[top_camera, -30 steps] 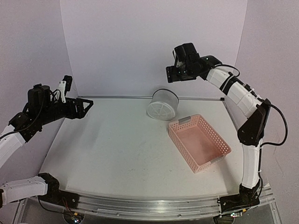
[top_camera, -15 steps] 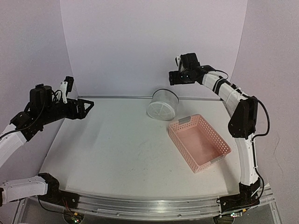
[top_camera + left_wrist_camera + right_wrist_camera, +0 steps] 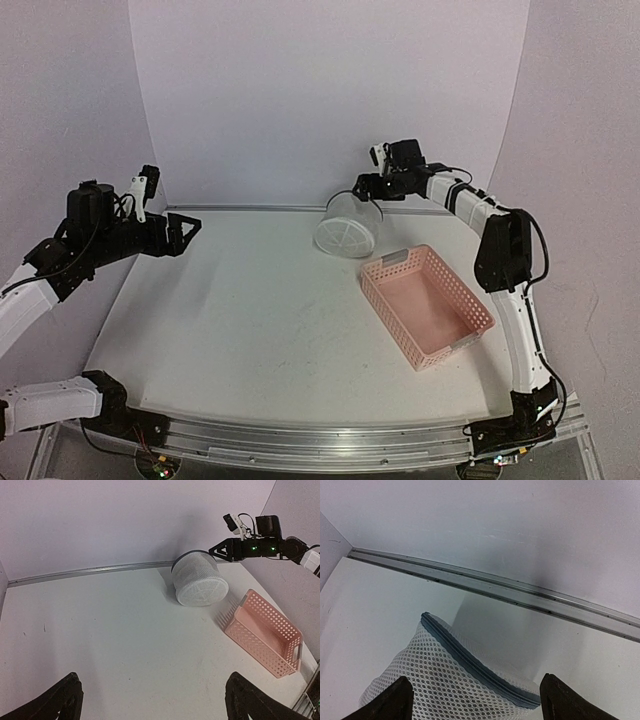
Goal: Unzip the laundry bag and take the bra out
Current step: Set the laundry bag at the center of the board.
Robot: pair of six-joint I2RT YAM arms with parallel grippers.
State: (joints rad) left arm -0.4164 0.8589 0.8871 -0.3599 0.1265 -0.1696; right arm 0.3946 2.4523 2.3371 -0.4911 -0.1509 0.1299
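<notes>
The laundry bag (image 3: 347, 225) is sitting on its side at the far end of the counter (image 3: 250, 320), close to the back wall, with one round spoke-ribbed face turned toward the arms. A pink perforated basket (image 3: 425, 305) is resting near it on the right, apart from it.

The right tool (image 3: 358, 190) is hovering just at the bag's upper far edge with its fingers standing wide apart. In the right wrist view, the bag's grey zipper band (image 3: 470, 662) is running across the white mesh between those fingers. Whether they are touching the mesh cannot be told.

The left tool (image 3: 182, 235) is hanging over the counter's far left corner, well apart from the bag, with its fingers spread wide and gripping nothing.
</notes>
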